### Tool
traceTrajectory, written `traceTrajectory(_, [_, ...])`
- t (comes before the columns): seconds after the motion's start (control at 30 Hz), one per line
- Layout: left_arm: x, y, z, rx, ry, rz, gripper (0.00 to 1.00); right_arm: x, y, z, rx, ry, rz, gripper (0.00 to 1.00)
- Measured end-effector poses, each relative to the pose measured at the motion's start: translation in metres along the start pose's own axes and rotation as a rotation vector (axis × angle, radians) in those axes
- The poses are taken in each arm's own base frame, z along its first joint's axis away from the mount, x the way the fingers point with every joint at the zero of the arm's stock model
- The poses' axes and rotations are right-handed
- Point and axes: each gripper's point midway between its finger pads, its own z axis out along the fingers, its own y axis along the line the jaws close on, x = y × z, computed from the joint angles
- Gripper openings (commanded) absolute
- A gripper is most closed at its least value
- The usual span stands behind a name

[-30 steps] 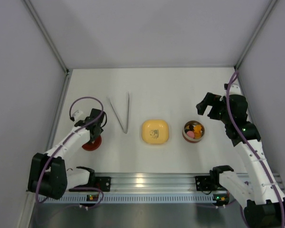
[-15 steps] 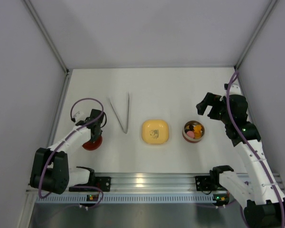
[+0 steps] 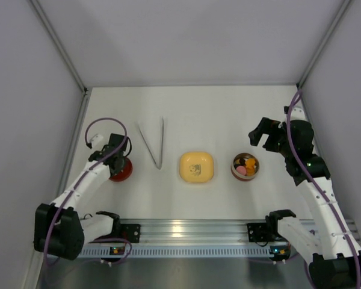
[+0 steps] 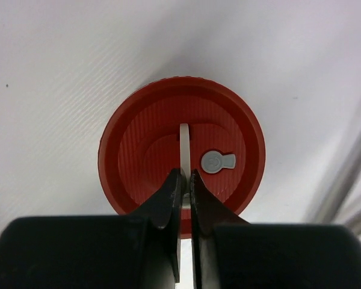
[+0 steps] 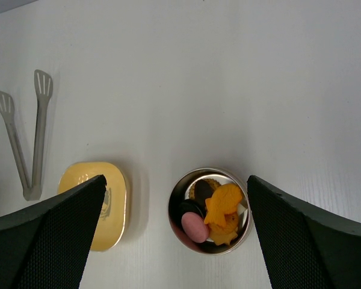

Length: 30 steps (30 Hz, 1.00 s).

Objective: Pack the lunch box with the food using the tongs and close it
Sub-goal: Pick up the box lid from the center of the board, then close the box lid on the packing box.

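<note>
My left gripper [image 3: 118,161] [image 4: 185,174] is shut on the thin white handle on top of the round red lid [image 3: 124,172] [image 4: 132,156], at the table's left. The lunch box [image 3: 234,164] [image 5: 175,208], a small steel bowl, stands open at the right with the food [image 3: 246,164] [image 5: 222,205] inside: orange, pink and dark pieces. My right gripper [image 3: 260,133] [image 5: 175,180] hangs open above the bowl, holding nothing. The silver tongs [image 3: 161,141] [image 5: 38,132] lie flat in a V between the lid and the dish, touched by neither gripper.
A yellow rounded-square dish [image 3: 197,167] [image 5: 93,205] sits between the tongs and the lunch box. Grey walls close in the table on the left, right and back. An aluminium rail [image 3: 192,232] with both arm bases runs along the near edge.
The left gripper closed on the lid's handle, and the lid has shifted a little away from the near edge with it. The right arm has not moved.
</note>
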Motion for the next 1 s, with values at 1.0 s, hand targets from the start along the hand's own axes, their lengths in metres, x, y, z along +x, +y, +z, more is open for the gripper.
traceTrajectory(1.0, [0.159, -0.326, -0.243, 0.94, 0.024, 0.824, 0.0, -0.028, -0.053, -0.023, 0.321, -0.104, 0.067, 1.0])
